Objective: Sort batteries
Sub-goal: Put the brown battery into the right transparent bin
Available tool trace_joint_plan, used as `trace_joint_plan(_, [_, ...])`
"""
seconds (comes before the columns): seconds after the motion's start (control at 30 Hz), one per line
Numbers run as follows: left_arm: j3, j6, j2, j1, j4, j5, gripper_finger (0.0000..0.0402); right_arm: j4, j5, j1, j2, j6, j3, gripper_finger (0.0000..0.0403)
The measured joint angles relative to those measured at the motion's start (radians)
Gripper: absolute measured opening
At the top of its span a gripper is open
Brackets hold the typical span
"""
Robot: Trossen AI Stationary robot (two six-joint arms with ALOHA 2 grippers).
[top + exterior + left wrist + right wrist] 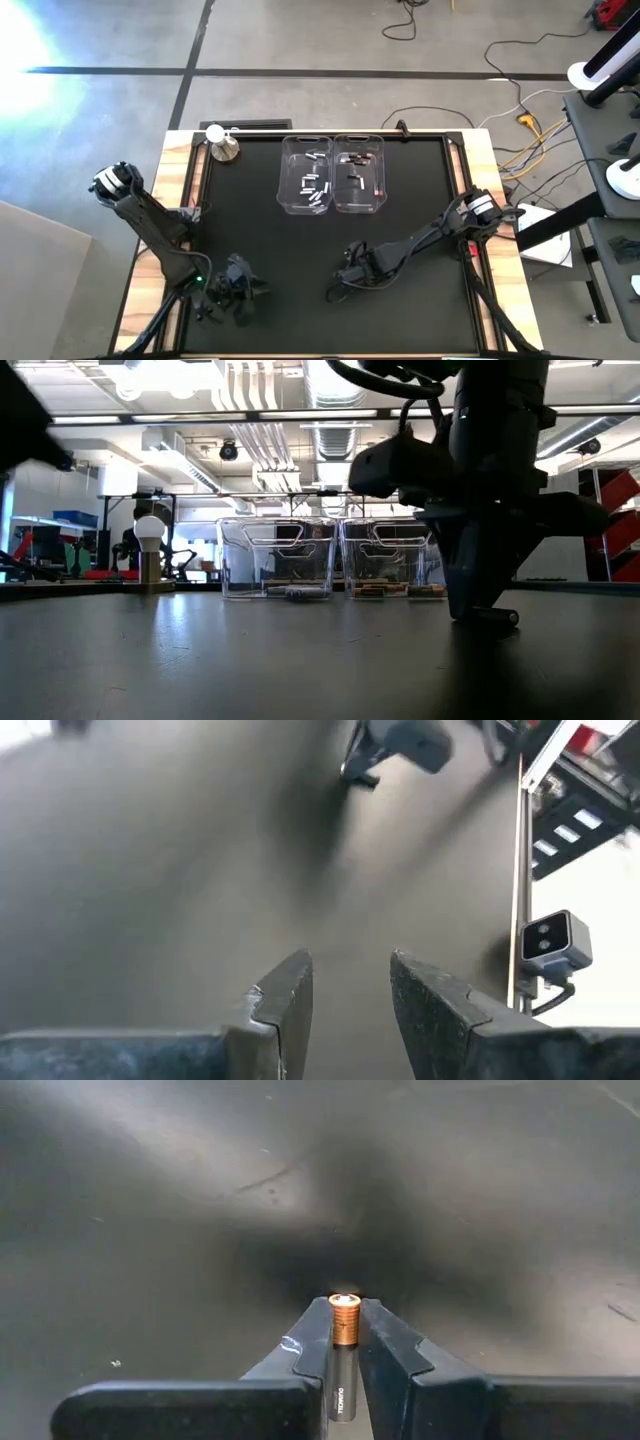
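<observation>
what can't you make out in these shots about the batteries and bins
- Small batteries in the left clear plastic bin and right clear plastic bin: too small to count in the high view; low view shows only a few at the bottom.
- Copper-topped black battery in the right end effector: lower part hidden between the fingers.
- Left end effector: empty, mat blurred beyond.

Floor: we see grey concrete (300,40) crossed by dark seams, at twelve o'clock of the table.
Cables: we note black and yellow cords (520,110) trailing at two o'clock.
Ceiling: we see white ducts (250,420) and strip lights (300,415) overhead.
Glare: bright patch (20,35) at ten o'clock.
</observation>
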Motion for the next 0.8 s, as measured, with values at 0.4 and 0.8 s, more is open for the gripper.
trace_joint_plan(0.4, [-0.313,-0.233,0.023,0.004,0.453,0.006,0.0117,-0.034,0.118,-0.047,0.007,-0.183,0.208,0.0027])
trace_joint_plan(0.8, [-0.306,-0.237,0.068,0.004,0.498,0.008,0.0117,0.084,0.129,-0.22,-0.065,-0.53,0.38,0.0027])
